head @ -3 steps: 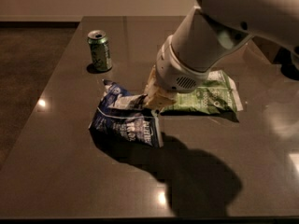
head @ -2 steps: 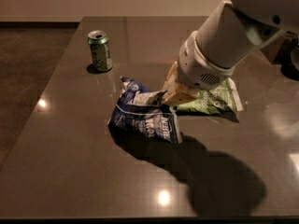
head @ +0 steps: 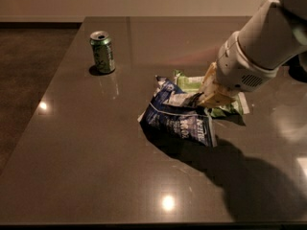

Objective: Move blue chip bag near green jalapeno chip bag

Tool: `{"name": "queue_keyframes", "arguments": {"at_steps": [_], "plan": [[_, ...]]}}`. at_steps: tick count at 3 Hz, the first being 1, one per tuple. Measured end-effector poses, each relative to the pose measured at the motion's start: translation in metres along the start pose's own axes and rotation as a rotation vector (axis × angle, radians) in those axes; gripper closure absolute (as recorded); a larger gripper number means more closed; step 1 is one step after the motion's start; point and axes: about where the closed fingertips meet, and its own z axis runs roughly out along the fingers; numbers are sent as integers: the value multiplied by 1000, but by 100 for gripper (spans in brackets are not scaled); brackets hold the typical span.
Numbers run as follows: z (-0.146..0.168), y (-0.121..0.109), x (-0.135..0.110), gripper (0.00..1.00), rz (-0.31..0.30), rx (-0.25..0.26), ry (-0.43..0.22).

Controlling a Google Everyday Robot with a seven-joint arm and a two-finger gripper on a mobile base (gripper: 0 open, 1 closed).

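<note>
Camera view, the only one I have. My gripper [head: 211,99] sits over the right-centre of the dark glossy table [head: 91,157], on the white arm [head: 261,44] that enters frame from the upper right. Tan fingers [head: 217,87] point down and left and are clamped on the upper right edge of the blue chip bag [head: 178,116], so I'm grasping the bag.

The bag sits lower left of the fingertips. Its pinched white-panel corner is right at the tips, and the crumpled dark blue body spreads down and left from there. The bottom edge looks to be on the table; can't tell how much of it rests there. White lettering shows on the bag's lower right part, tilted.

Green jalapeno chip bag [head: 191,82] lies flat on the table, directly behind and under my gripper. Fingers and wrist cover its middle. I see its upper left corner above the blue bag and a strip of its lower right edge past the fingers. The blue bag overlaps it in this view, either touching or just in front, cannot tell which.

Green soda can [head: 102,51] stands upright toward the table's far left, well apart from both bags and the gripper. Arm shadow [head: 249,181] falls on the table at lower right.
</note>
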Motion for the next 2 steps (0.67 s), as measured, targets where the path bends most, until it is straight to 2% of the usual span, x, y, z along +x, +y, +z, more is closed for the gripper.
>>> {"name": "queue_keyframes", "arguments": {"at_steps": [1, 2], "plan": [[-2, -5, 28, 82, 43, 6, 38], [-2, -7, 45, 52, 67, 3, 56]]}}
